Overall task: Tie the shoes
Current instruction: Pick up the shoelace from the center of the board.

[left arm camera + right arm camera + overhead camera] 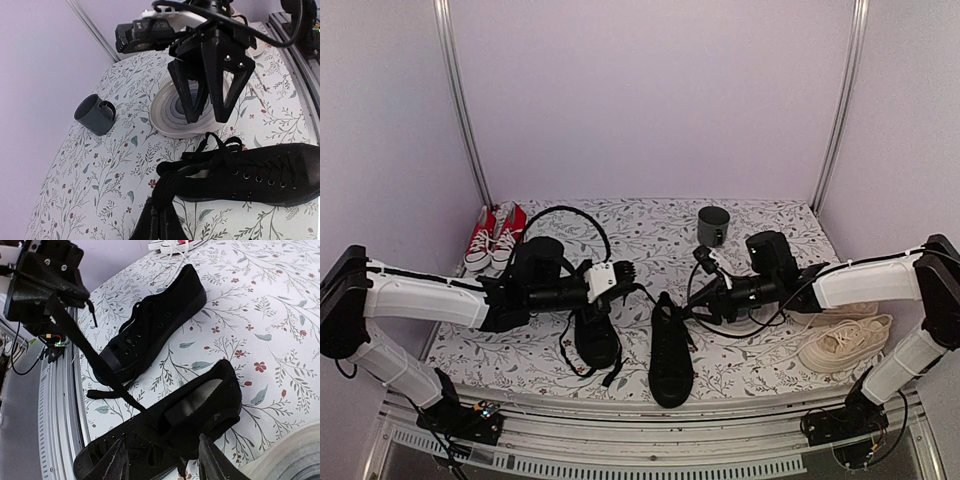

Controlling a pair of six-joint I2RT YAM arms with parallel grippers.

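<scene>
Black lace (95, 360) clamped in left gripper (89, 304), clear from right wrist; right gripper (207, 117) jaws apart over shoes (670, 350).

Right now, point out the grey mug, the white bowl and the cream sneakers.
Grey ceramic mug (93, 114): left wrist view, side wall.
White swirl-patterned bowl (165, 107): left wrist view, inner wall.
Cream lace-up sneakers (845, 343): top view, laces.

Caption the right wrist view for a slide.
Open right gripper above one black shoe; left gripper pulls its lace taut.

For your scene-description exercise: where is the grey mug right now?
In the top view the grey mug stands at the far side of the table, right of centre, just behind the right gripper and far from the red sneakers.
</scene>
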